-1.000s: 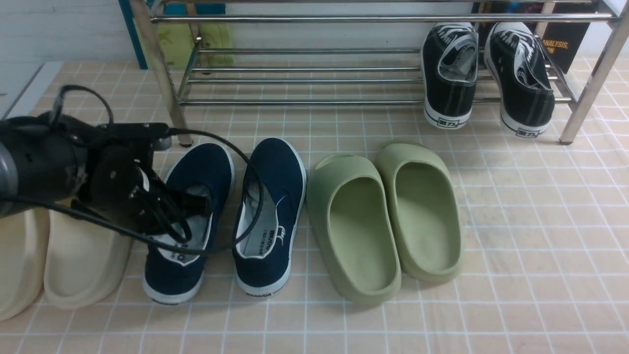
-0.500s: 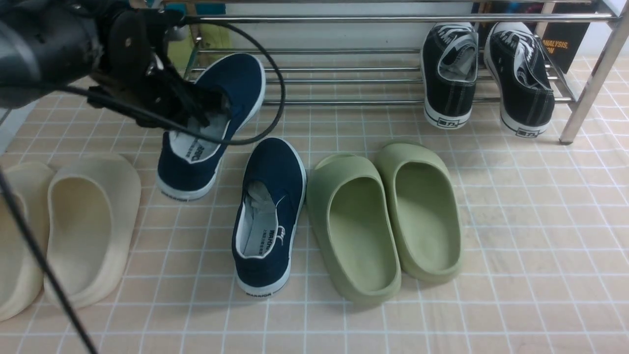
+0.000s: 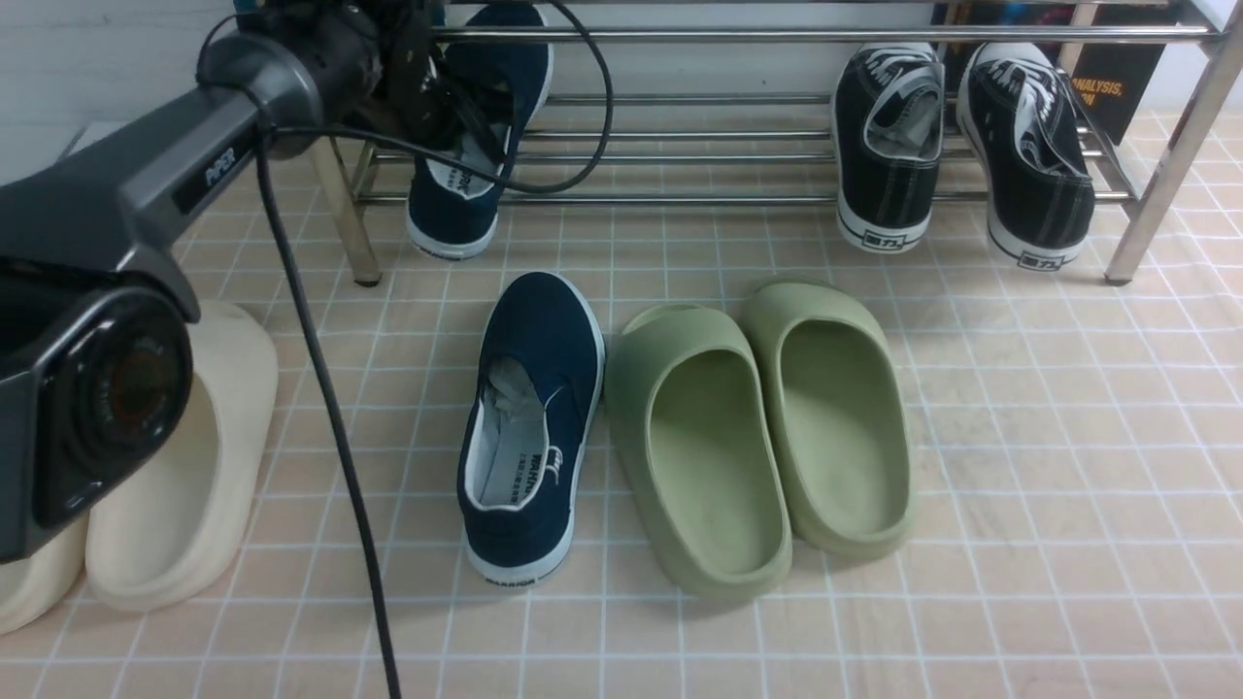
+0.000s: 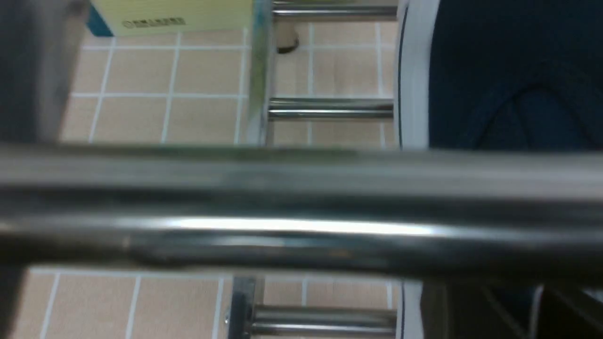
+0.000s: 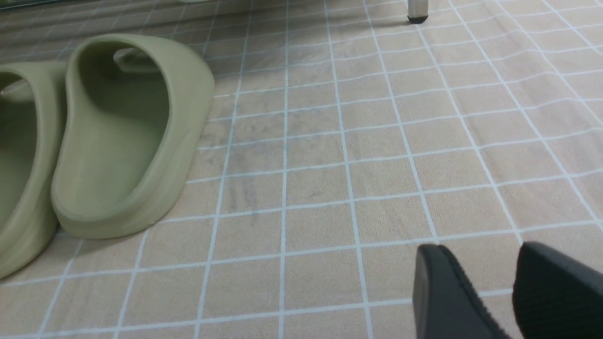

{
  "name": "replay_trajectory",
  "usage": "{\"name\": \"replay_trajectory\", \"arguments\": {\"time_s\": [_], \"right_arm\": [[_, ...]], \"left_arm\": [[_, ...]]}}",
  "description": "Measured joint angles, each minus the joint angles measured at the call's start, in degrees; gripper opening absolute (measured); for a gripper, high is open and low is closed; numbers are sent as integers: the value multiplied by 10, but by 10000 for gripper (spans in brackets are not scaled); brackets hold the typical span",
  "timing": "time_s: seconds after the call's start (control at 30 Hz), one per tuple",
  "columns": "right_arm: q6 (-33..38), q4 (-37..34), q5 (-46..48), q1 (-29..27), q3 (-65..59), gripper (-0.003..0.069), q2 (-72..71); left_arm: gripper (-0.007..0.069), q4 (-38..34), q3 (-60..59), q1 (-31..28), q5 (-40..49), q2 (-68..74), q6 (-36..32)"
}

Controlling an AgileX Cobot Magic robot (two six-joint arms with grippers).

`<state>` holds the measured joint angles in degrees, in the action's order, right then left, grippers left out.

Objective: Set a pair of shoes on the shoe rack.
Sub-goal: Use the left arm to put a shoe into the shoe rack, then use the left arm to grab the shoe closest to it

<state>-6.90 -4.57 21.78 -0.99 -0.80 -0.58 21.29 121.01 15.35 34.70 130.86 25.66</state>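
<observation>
Reaching to the left end of the shoe rack (image 3: 1165, 155), our left gripper (image 3: 456, 107) appears clamped on the opening rim of the first navy shoe (image 3: 476, 189). Its toe pokes under the upper bar (image 3: 777, 36) beside the gripper, and its heel overhangs the front rail (image 3: 680, 200) below it. Our right gripper (image 5: 476, 254) hangs apart over bare counter (image 5: 377, 141), holding nothing. The second navy shoe (image 3: 539, 388) waits on the counter well short of the left gripper, beside olive slides (image 3: 757, 437). We judge that releasing now could tip the heel-heavy shoe off, and the wrist could strike that bar.
</observation>
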Motion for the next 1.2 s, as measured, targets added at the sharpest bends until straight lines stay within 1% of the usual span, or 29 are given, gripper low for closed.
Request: {"name": "replay_trajectory", "arguments": {"time_s": [0.07,0.1,0.2,0.3,0.37,0.47,0.53,0.6,0.77,0.8,0.83,0.9,1.0,1.1,1.2], "right_arm": [[0,0,0,0,0,239,0],[0,0,0,0,0,239,0],[0,0,0,0,0,239,0],[0,0,0,0,0,239,0],[0,0,0,0,0,239,0],[0,0,0,0,0,239,0],[0,0,0,0,0,239,0],[0,0,0,0,0,239,0],[0,0,0,0,0,239,0],[0,0,0,0,0,239,0],[0,0,0,0,0,239,0],[0,0,0,0,0,239,0],[0,0,0,0,0,239,0],[0,0,0,0,0,239,0],[0,0,0,0,0,239,0]], "left_arm": [[178,17,4,0,-7,6,10],[256,36,6,0,-21,12,19],[376,62,7,0,-22,14,25],[437,76,8,1,-11,8,24],[459,79,9,4,25,-4,24],[463,79,9,15,116,-43,18],[456,79,9,21,163,-70,3],[435,79,9,29,222,-113,-40],[370,69,11,51,307,-193,-130],[364,65,11,53,313,-200,-136],[345,53,11,57,337,-223,-159],[325,22,11,61,359,-257,-180],[310,-27,7,62,360,-303,-189],[305,-103,-48,62,360,-364,-198],[305,-179,-160,62,360,-404,-219]]}}
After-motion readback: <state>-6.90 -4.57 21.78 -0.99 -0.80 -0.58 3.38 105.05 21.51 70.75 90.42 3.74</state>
